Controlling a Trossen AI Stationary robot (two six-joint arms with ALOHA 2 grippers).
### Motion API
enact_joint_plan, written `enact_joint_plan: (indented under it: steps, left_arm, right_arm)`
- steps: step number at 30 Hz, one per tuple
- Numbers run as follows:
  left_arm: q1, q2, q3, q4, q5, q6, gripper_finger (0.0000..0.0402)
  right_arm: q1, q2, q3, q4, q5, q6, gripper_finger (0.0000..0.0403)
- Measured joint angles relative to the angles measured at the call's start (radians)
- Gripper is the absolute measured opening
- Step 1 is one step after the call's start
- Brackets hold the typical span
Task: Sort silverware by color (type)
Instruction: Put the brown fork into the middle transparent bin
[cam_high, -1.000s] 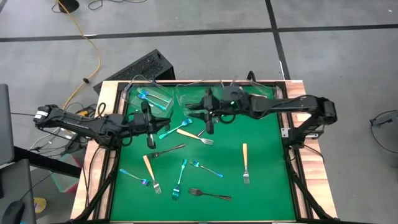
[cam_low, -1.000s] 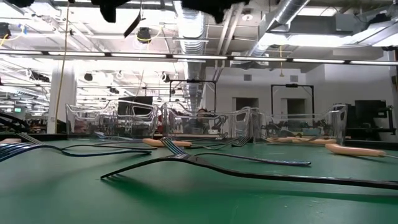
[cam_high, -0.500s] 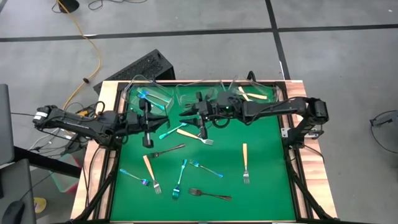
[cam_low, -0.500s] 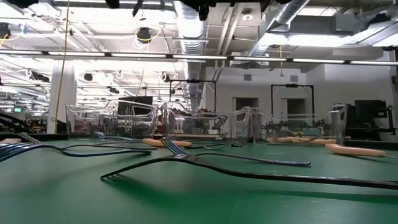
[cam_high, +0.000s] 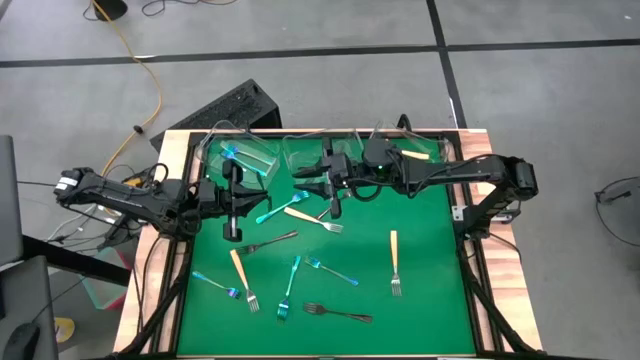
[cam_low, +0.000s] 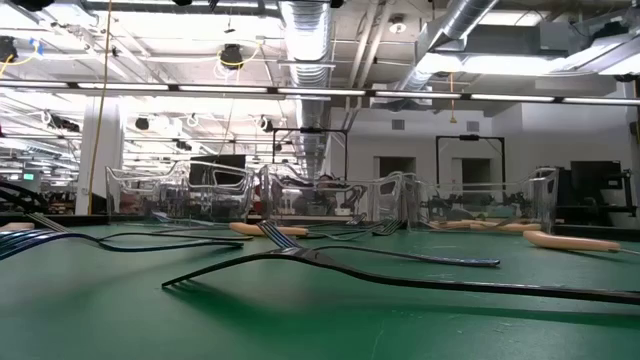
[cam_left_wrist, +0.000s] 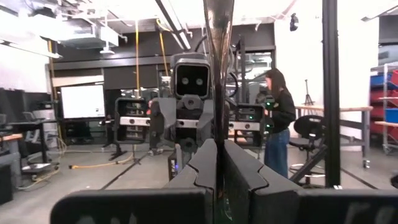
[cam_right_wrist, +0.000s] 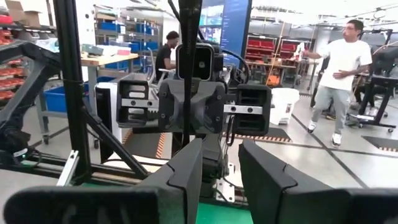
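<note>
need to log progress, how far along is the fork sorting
Done: blue forks in one tub, a cream fork in another tub. In hand: left pincer shut on a dark fork; right pincer open. Left: several loose forks on the green mat.

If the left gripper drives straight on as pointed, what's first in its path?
The right gripper, facing it head-on; the gap between them looks free, though depth is hard to judge.

Overhead straight down, low level across table (cam_high: 430, 250), wrists facing outward
</note>
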Motion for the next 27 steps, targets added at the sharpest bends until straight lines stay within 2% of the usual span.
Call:
enact_joint_plan:
  steps: [12, 18, 27]
  left_arm:
    - [-0.042, 0.0, 0.0, -0.026, -0.001, 0.018, 0.0]
    - [-0.042, 0.001, 0.0, -0.027, -0.053, 0.019, 0.0]
    - [-0.042, 0.001, 0.0, 0.003, -0.059, 0.019, 0.0]
  right_arm:
    - [0.007, -0.013, 0.0, -0.009, 0.003, -0.037, 0.0128]
    - [-0.022, -0.013, 0.0, -0.004, 0.005, -0.085, 0.0128]
    - [-0.088, -0.013, 0.0, 0.034, 0.005, -0.087, 0.0128]
